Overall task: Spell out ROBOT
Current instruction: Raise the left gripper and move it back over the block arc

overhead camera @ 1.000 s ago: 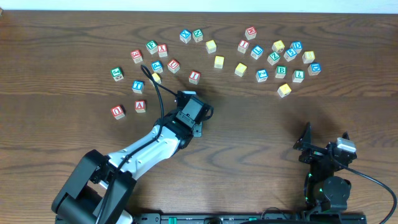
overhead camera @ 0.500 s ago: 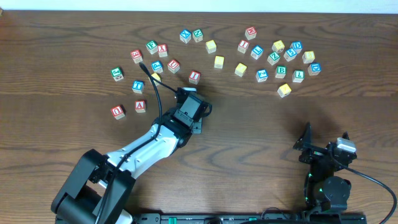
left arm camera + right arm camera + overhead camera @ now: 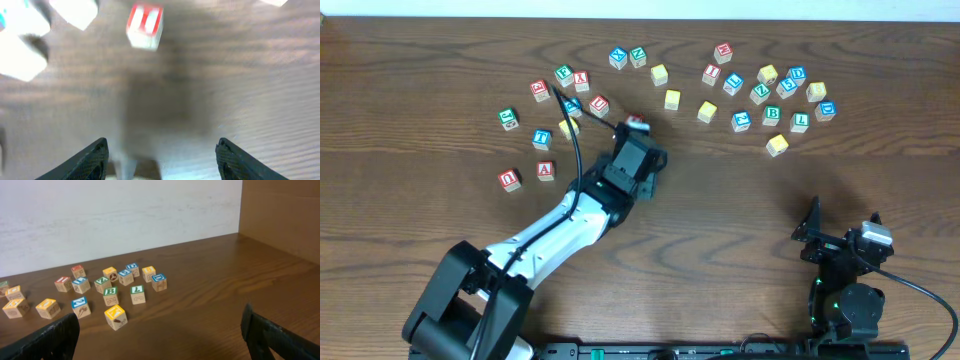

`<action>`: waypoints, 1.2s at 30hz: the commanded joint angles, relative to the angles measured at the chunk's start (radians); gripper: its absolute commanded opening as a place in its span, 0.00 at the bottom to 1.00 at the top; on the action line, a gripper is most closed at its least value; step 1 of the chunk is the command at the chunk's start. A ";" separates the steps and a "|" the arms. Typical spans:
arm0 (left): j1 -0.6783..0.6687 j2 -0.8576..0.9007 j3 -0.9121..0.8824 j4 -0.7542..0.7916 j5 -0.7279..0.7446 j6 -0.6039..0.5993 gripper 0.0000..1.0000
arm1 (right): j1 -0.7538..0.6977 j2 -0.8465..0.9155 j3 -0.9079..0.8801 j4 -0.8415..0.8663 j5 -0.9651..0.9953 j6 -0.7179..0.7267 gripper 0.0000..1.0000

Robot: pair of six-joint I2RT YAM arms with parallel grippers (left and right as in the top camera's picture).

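My left gripper [image 3: 636,138] is open over bare wood, just short of a red-lettered cube [image 3: 638,122]. That cube [image 3: 145,26] is blurred at the top of the left wrist view, well ahead of the open gripper [image 3: 162,145], and nothing is between the jaws. A blue T cube [image 3: 541,138] lies to the left. The green B cube [image 3: 772,114] [image 3: 110,295] sits in the right cluster. Plain yellow cubes [image 3: 672,98] [image 3: 707,110] lie in the middle. My right gripper [image 3: 840,245] [image 3: 160,315] rests open and empty at the lower right. I cannot pick out the R.
Many other letter cubes are scattered along the far half of the table, among them red A [image 3: 546,169] and red U [image 3: 510,179] at the left and a yellow cube [image 3: 777,144] [image 3: 115,316] at the right. A pale wall borders the far edge.
The left arm has pushed forward toward the red-lettered cube, which is still ahead of the gripper. Its jaws have spread wider. The right arm has not moved.
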 commanded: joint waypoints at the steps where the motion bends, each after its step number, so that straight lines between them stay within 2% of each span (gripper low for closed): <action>1: 0.020 0.010 0.067 -0.011 -0.013 0.053 0.69 | 0.014 0.000 -0.001 -0.004 0.012 0.014 0.99; 17: 0.085 0.010 0.306 -0.221 -0.013 0.119 0.69 | 0.014 0.000 -0.001 -0.004 0.012 0.014 0.99; 36: 0.126 0.010 0.385 -0.308 -0.013 0.119 0.69 | 0.014 0.000 -0.001 -0.004 0.011 0.014 0.99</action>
